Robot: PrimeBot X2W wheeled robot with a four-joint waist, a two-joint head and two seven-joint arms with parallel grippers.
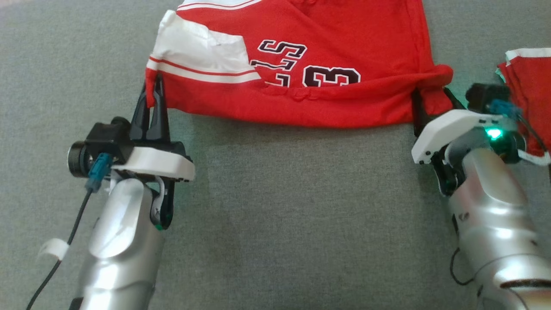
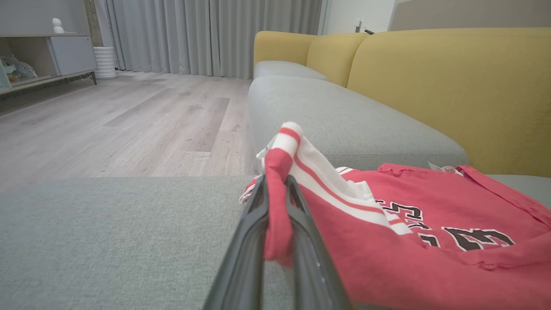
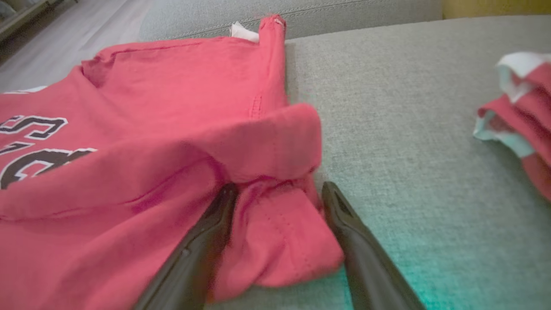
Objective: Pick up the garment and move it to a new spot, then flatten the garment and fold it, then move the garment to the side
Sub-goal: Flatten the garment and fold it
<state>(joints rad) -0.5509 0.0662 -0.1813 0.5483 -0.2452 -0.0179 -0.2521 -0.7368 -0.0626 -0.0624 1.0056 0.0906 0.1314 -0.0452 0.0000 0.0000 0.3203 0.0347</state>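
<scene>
**Q:** Head view: what do you hold?
**A:** My left tool [image 1: 153,88] is clamped on the near left corner of the garment [image 1: 301,99], which lies spread on the sofa [image 1: 275,206]. My right tool [image 1: 431,101] stands wide, one finger on each side of the bunched right corner, pinching nothing.

**Q:** The hazard?
**A:** If I lifted now, I judge that one corner would rise alone and the garment would drag and twist. A second cloth [image 1: 527,86] lies near the right tool, and a wide swing could snag it.

**Q:** Left wrist view?
**A:** A narrow fold of the striped edge sits between the shut fingers. So slim a hold may slip under a hard pull.

**Q:** Right wrist view?
**A:** The open fingers straddle a rolled hem. Closing here may trap several layers, leaving a crease once the garment is flattened.

**Q:** Containers?
**A:** The far shelf [image 2: 71,54] has an open bay, and what it holds is too blurred to name.
</scene>
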